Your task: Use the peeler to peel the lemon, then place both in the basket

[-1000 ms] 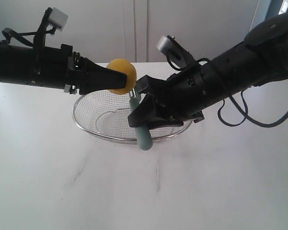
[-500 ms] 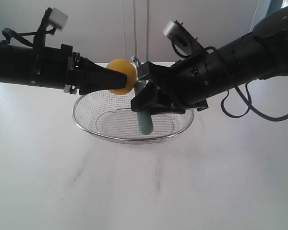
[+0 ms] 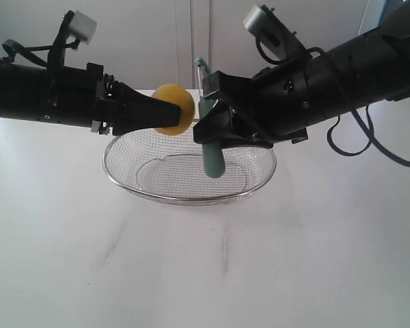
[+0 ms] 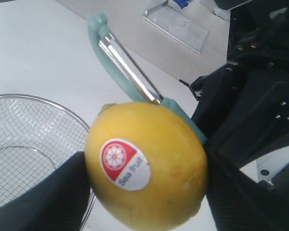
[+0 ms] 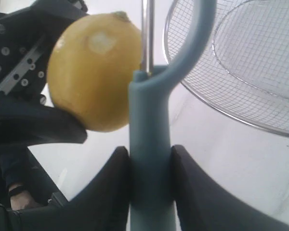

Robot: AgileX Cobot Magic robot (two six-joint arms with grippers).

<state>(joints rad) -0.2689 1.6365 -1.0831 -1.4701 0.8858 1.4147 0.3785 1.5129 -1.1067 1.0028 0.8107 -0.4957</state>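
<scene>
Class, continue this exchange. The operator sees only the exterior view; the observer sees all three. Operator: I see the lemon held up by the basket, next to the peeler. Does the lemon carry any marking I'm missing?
Observer: Yes. The left wrist view shows a red-and-white sticker on the lemon.
Operator: How is the peeler gripped?
Observer: In the right wrist view, the right end effector has the peeler clamped between its two fingers, one on each side.
Operator: And the blade?
Observer: The metal blade runs right alongside the lemon, with no gap visible there.
</scene>
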